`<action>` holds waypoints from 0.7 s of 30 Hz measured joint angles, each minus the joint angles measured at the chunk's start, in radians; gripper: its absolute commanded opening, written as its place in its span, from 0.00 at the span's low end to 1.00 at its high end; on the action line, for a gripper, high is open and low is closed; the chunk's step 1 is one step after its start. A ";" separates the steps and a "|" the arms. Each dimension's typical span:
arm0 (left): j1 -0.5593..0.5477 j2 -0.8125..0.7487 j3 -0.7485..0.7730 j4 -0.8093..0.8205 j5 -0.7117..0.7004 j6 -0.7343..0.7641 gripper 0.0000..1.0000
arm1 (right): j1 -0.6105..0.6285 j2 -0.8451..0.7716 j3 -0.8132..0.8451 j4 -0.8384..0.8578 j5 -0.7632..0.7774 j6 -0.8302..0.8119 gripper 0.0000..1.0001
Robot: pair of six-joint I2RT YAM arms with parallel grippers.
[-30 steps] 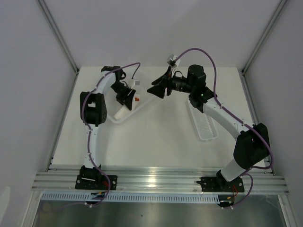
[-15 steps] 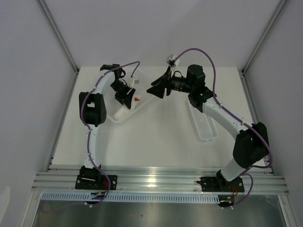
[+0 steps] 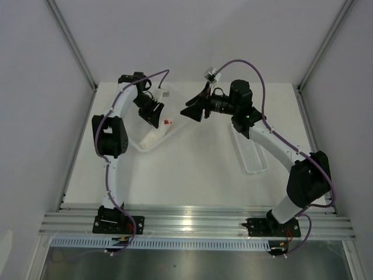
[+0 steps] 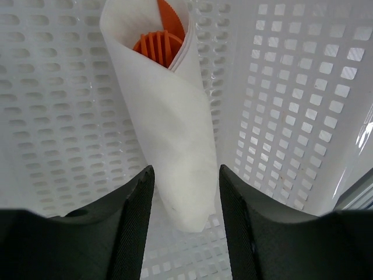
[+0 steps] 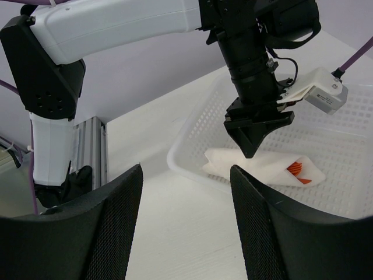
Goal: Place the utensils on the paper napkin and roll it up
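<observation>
Napkin (image 4: pixel 175 134) is lying rolled into a white tube on the floor of the mesh basket (image 4: pixel 291 105). Orange utensils (image 4: pixel 158 41) are poking out of the roll's open far end, with fork tines and a pointed tip showing and the rest wrapped inside. The left fingers (image 4: pixel 135 233) are standing apart inside the basket, one on each side of the roll's closed near end. They are not squeezing the napkin, though I cannot tell whether they are brushing the paper. Seen from the right wrist, their tips are pointing down at the roll, nearer its closed end than its orange end. The right fingers (image 5: pixel 105 233) are spread wide with nothing between them. They are hanging high over the white table, well above the basket's right side and facing across it. A narrow white tray (image 3: pixel 252 154) is lying on the table well apart from the basket, off to its right, beneath the right arm. The basket itself is sitting flat, with its rim clear of both arms.
</observation>
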 measured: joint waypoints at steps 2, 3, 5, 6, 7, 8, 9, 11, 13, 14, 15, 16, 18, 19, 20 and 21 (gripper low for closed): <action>0.002 0.000 0.000 0.005 -0.011 0.000 0.41 | 0.000 0.000 0.000 0.000 0.000 0.000 0.64; 0.003 -0.001 0.000 0.006 -0.014 -0.001 0.38 | 0.000 0.000 0.000 0.000 0.000 0.000 0.64; 0.003 -0.001 -0.001 0.005 -0.016 -0.002 0.34 | 0.001 0.000 0.000 0.000 0.000 0.000 0.64; 0.004 -0.001 -0.003 0.005 -0.016 0.000 0.34 | 0.002 0.000 0.000 0.000 0.000 0.000 0.64; 0.004 -0.006 -0.013 0.008 -0.016 -0.002 0.31 | 0.002 0.000 0.000 0.000 0.000 0.000 0.64; 0.004 -0.014 -0.031 0.010 -0.016 -0.003 0.30 | 0.002 0.000 0.000 0.000 0.000 0.000 0.64; 0.004 -0.025 -0.055 0.014 -0.017 -0.009 0.29 | 0.003 0.000 0.000 0.000 0.001 0.000 0.64; 0.005 -0.055 -0.109 0.030 -0.021 -0.018 0.30 | 0.003 0.000 0.000 -0.002 0.002 -0.001 0.64; 0.005 -0.095 -0.157 0.053 -0.026 -0.037 0.31 | 0.004 0.000 0.000 -0.010 0.019 -0.005 0.64; 0.005 -0.116 -0.176 0.074 -0.030 -0.047 0.32 | 0.003 0.000 0.002 -0.023 0.029 -0.009 0.64; 0.005 -0.153 -0.208 0.110 -0.040 -0.064 0.33 | 0.003 0.000 0.005 -0.037 0.041 -0.012 0.64; 0.005 -0.195 -0.236 0.145 -0.048 -0.079 0.34 | 0.001 0.000 0.010 -0.059 0.056 -0.018 0.64; 0.006 -0.304 -0.294 0.230 -0.077 -0.108 0.34 | -0.006 -0.002 0.018 -0.098 0.100 -0.029 0.64; 0.006 -0.368 -0.320 0.272 -0.097 -0.124 0.34 | -0.010 -0.005 0.019 -0.122 0.136 -0.035 0.65; 0.006 -0.437 -0.340 0.312 -0.117 -0.140 0.34 | -0.015 -0.009 0.021 -0.148 0.174 -0.045 0.65; 0.006 -0.486 -0.354 0.344 -0.133 -0.149 0.34 | -0.020 -0.014 0.022 -0.184 0.231 -0.058 0.66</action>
